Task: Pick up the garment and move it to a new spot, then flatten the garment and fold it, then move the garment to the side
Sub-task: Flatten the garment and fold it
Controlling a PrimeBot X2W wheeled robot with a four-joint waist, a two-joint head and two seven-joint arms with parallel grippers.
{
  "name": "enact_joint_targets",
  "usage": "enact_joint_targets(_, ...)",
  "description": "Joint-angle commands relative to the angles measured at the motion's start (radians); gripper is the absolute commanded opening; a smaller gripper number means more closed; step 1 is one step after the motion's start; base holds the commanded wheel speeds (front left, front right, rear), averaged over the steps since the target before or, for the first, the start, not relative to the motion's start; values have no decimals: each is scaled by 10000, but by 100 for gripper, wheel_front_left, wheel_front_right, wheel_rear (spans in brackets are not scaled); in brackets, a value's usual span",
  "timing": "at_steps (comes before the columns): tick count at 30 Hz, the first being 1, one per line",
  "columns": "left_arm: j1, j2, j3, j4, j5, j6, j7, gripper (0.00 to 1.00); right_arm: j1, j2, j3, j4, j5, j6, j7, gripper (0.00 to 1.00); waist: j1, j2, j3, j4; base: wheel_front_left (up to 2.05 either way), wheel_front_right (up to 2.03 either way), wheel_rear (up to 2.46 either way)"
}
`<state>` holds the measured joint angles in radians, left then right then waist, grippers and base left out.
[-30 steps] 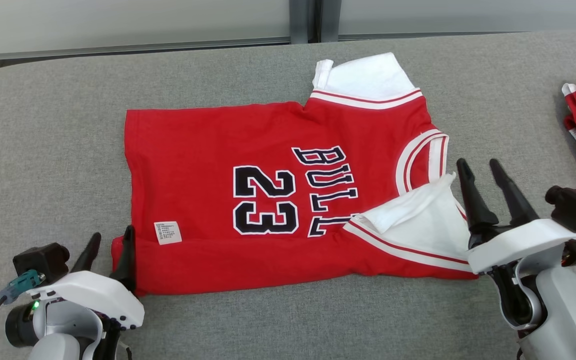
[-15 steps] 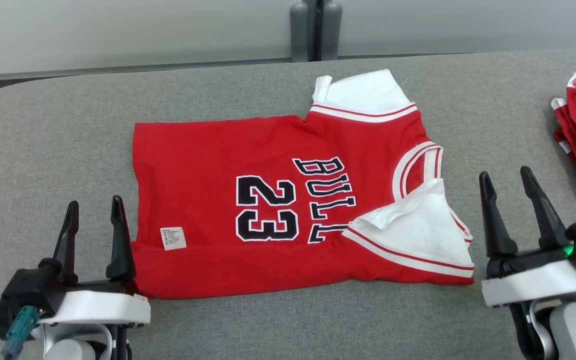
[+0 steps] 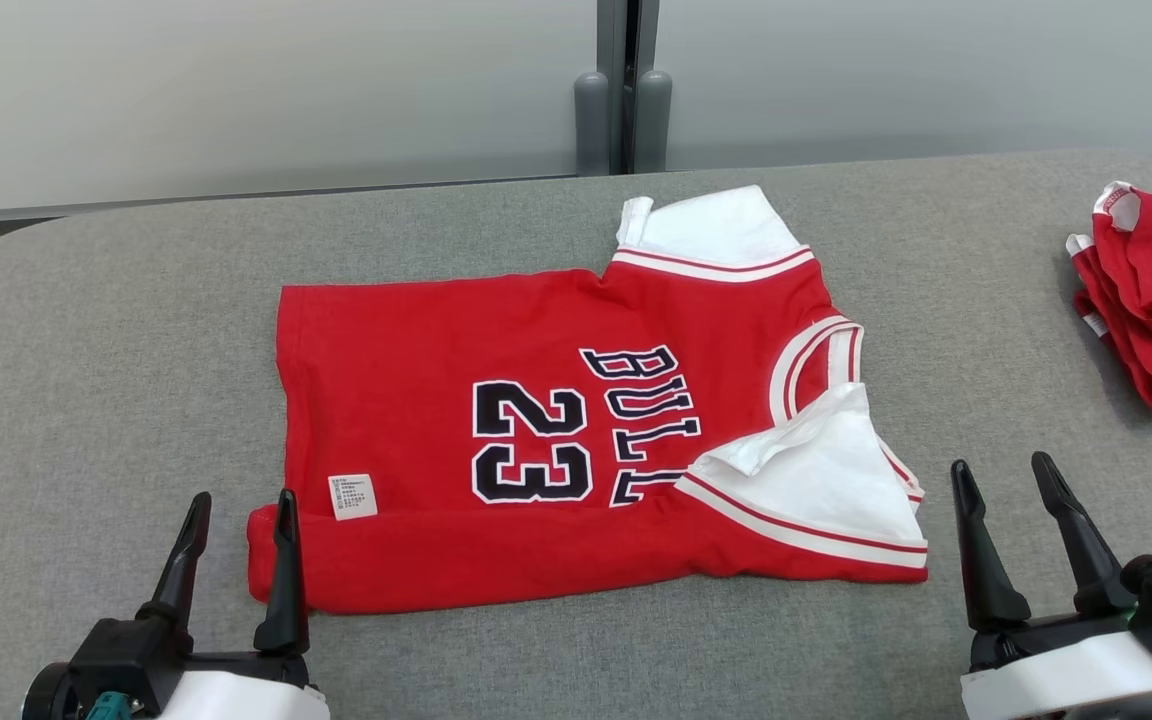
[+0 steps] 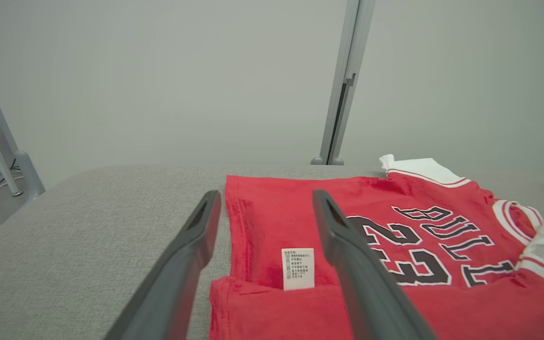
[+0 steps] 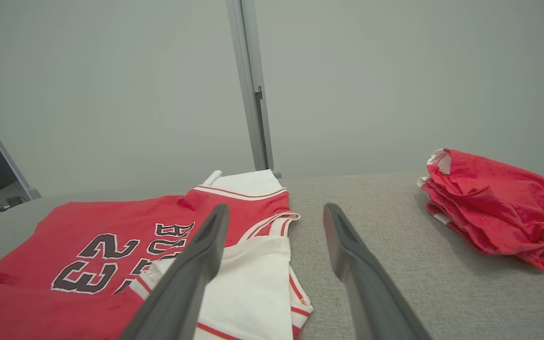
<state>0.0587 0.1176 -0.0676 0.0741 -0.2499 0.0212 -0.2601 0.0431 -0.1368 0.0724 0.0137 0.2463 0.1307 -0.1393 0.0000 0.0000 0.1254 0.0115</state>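
And both arms are backing off! A second ago the left gripper [image 3: 243, 495] was right down at the near-left corner of the small red jersey [image 3: 496, 400] with white sleeves and black white-edged lettering, and the right gripper [image 3: 998, 461] stood just beside the near sleeve [image 3: 816, 480]. Now both have pulled back toward the near edge of the grey cloth-covered table [image 3: 116, 330]. Both have their fingers spread wide, with nothing in either. The head has tipped up too, so the whole view slides, but the red jersey itself looks unmoved.

It lies flat in the middle of the table, collar toward the right. Its near long edge is turned over in a strip, the white care label [image 3: 352, 496] is showing, and the near sleeve is folded in over the end of the lettering. I read that as the first fold laid and let go, with the far side not yet folded and the move aside to come.

On pose, both grippers are raised above the table at the near edge, with fingers pointing away across the table. The left gripper straddles the jersey's left edge at the near corner, above the cloth and not touching it. The right gripper is clear of the cloth, off the sleeve's right end. The red-and-white cloth lump [image 3: 1151, 310] sits well apart at the far right.
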Motion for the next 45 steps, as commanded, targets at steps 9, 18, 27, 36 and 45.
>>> enact_joint_targets(9, 83, 103, 43, 213, -173, -59, -46, 100, 213, 116, -46, -263, 10, 0, 231, 100, 0, 0, -145, 10, 0, 0, 0)
enact_joint_targets(18, -49, 63, -151, 820, -423, -145, 455, 100, 28, 142, 101, 244, 155, 0, 373, 100, 0, 0, 18, 35, 0, 0, 0)
enact_joint_targets(27, -864, -107, -176, 3177, -1148, -650, 627, 100, -824, 252, 763, 3185, 672, 0, 120, 100, 0, 0, 600, 52, 0, 0, 0)
enact_joint_targets(36, -1380, -110, -233, 4498, -1616, -1006, 674, 22, -1967, 383, 1344, 5372, 1474, 0, 54, 100, 0, 0, 862, 65, 0, 0, 0)
enact_joint_targets(45, -1414, 171, -306, 3918, -1582, -1157, 334, 0, -2269, 165, 1640, 5438, 2286, -3, -396, 0, 0, 0, 924, 219, 0, 0, 0)
